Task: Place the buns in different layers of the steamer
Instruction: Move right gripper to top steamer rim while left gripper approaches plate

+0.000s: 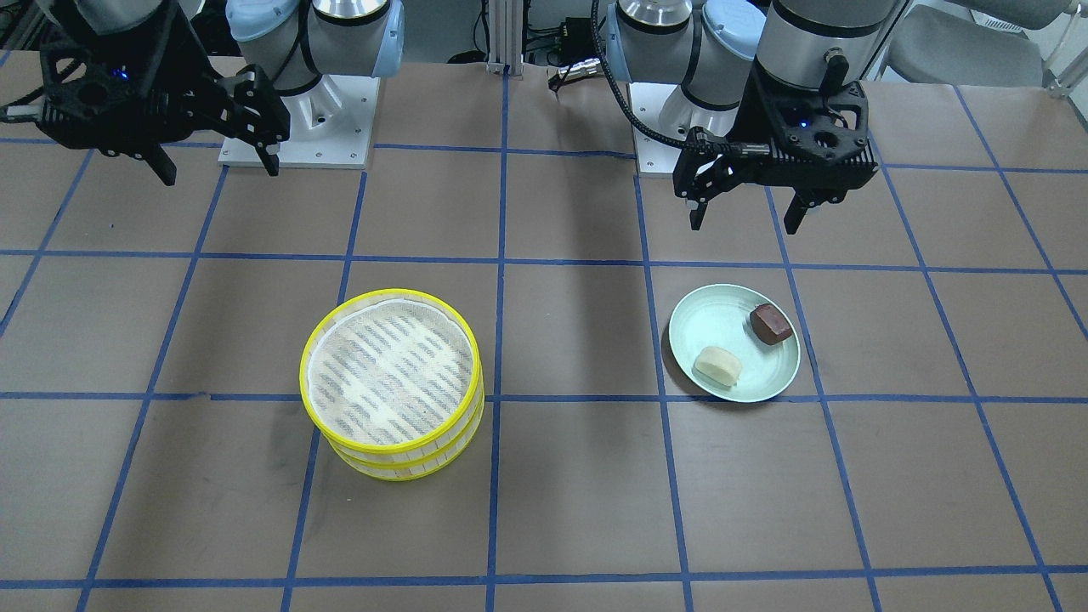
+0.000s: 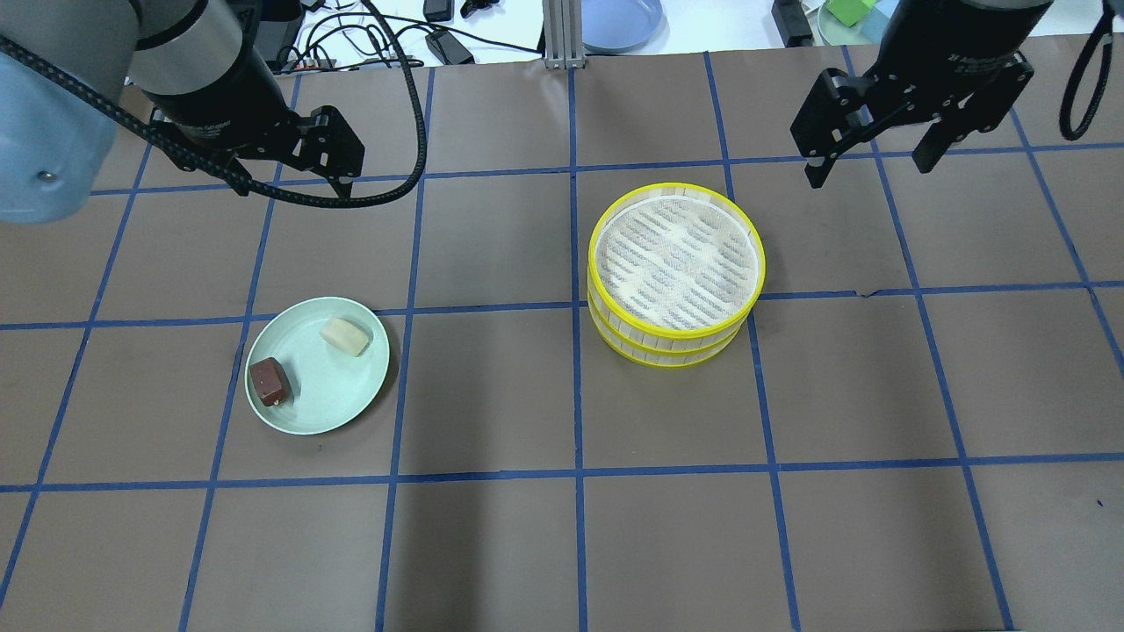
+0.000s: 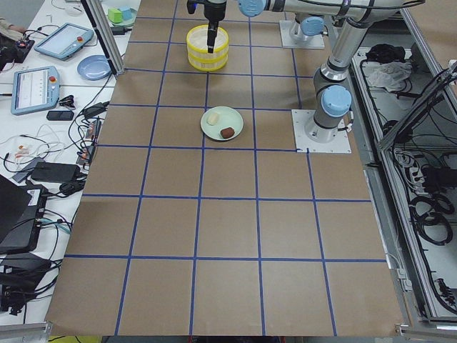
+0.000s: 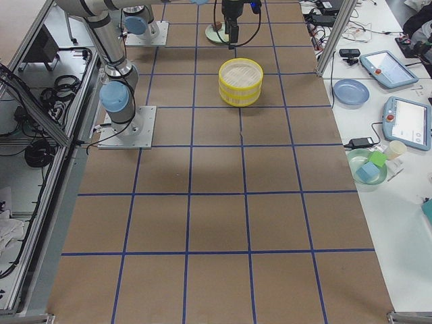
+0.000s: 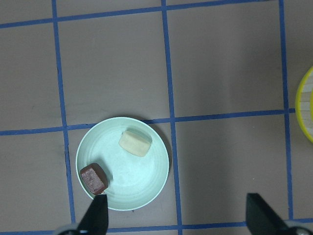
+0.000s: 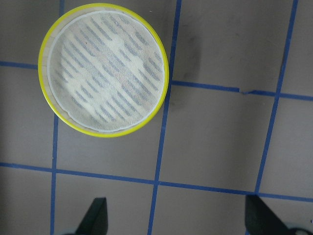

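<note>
The two steamer layers are stacked, the top layer [image 1: 303, 374] on the lower layer [image 1: 399, 465], both empty as far as shown; the stack also shows in the overhead view [image 2: 590, 254]. The cream-white bun [image 1: 718, 365] and the reddish-brown bun [image 1: 771, 324] lie apart on a mint-green plate [image 1: 722, 327]. My left gripper [image 1: 746, 219] is open and empty, hovering high behind the plate; its wrist view shows both buns [image 5: 135, 143] [image 5: 94, 178]. My right gripper [image 1: 219, 170] is open and empty, high behind the steamer [image 6: 105, 71].
The brown table is marked with a blue tape grid. The two arm bases [image 1: 297, 119] [image 1: 671, 119] stand at the robot's edge. A side bench holds tablets, a blue plate [image 4: 351, 91] and cables beyond the table's far edge.
</note>
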You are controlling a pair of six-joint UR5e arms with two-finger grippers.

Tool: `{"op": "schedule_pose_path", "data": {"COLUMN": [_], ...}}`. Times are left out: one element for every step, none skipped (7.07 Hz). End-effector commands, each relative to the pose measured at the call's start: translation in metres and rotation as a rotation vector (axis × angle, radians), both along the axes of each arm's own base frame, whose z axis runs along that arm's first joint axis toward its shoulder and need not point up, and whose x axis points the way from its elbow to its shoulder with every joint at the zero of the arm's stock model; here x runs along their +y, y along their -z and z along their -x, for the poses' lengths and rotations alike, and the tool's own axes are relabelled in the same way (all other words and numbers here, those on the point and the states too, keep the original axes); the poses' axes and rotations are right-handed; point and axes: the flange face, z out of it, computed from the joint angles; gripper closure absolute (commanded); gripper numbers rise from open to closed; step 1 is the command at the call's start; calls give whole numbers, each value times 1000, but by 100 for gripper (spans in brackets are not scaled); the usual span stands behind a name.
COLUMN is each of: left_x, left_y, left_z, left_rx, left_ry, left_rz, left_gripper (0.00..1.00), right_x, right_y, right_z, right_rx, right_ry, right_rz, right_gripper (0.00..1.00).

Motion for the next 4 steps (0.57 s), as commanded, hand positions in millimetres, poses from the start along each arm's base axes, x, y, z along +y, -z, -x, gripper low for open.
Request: {"op": "schedule_pose_path", "data": {"left_x": [7,-2,-8,-14], "left_y": [7,15,35,69], "left_z": [-11,-37,-71,-91], "left_rx": [-8,-3,13,22], "left_ry": [-22,-74,-165,-207], "left_rz": [-52,-71,-115,-179], "left_gripper": [0,0,0,0], "right_x": [-11,-40,-65,-84], "right_y": [71,144,199,241], "right_z": [0,4,5,4], "right_rx": [0,19,16,-1], "right_ry": [12,13,14,15], "right_rz": [-47,-66,-66,-82], "right_gripper": [2,4,4,6]}}
